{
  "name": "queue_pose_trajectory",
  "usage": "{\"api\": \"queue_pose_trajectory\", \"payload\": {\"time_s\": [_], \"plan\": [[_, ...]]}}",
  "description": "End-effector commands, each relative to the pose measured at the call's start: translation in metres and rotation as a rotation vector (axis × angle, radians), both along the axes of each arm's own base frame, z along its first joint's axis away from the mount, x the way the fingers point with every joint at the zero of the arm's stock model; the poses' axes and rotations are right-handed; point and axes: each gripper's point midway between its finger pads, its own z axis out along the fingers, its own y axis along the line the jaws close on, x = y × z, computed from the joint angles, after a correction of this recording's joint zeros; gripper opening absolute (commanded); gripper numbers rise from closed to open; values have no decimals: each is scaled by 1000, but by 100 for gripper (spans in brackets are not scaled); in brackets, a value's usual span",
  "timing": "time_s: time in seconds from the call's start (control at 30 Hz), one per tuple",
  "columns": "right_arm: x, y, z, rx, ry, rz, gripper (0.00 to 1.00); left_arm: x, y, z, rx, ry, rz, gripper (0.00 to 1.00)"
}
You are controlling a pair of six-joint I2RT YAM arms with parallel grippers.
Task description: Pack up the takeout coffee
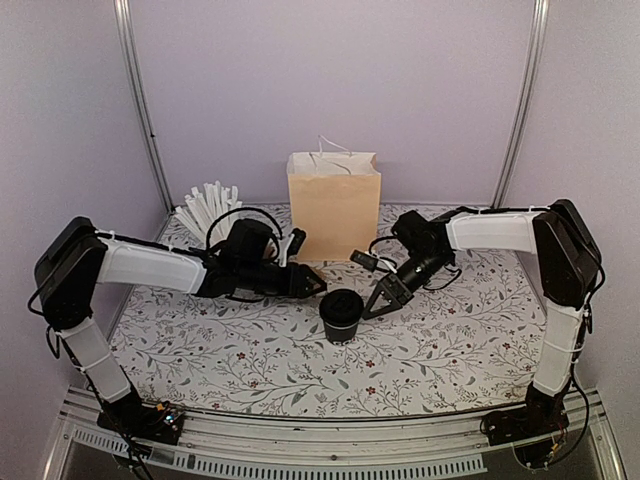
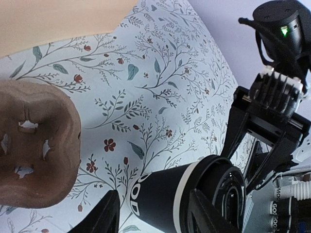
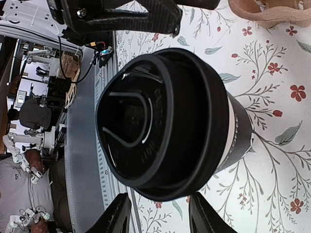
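The takeout coffee [image 1: 341, 316] is a black paper cup standing upright on the flowered table, with its black lid [image 3: 146, 116] seated on top. My left gripper [image 1: 316, 284] is at the cup's upper left, open. In the left wrist view the cup [image 2: 160, 196] lies just beyond its fingertips, not between them. My right gripper [image 1: 380, 305] is just right of the cup, open. In the right wrist view its two fingertips [image 3: 119, 213] stand apart just short of the lid's rim, with nothing between them.
A tan paper bag [image 1: 334, 205] stands upright behind the cup. A brown pulp cup carrier [image 2: 34, 145] lies on the table close to my left gripper. A white cup of white sticks [image 1: 208, 208] is at the back left.
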Motion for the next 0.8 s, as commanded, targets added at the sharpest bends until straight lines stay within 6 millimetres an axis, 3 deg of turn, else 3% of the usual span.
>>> {"api": "queue_pose_trajectory", "payload": {"time_s": [0.0, 0.17, 0.33, 0.5, 0.77], "plan": [[-5, -2, 7, -4, -32, 18, 43, 6, -5, 26, -14, -75, -17, 51], [-3, -5, 8, -31, -55, 19, 42, 7, -1, 36, -16, -91, 5, 55], [4, -6, 15, -27, -88, 31, 41, -7, 21, 42, -24, -16, 110, 60], [23, 2, 29, -15, -146, 20, 53, -32, 35, 35, -24, 73, 187, 70], [39, 16, 22, -13, -123, 31, 57, -57, 17, 18, 3, 143, 186, 79]]}}
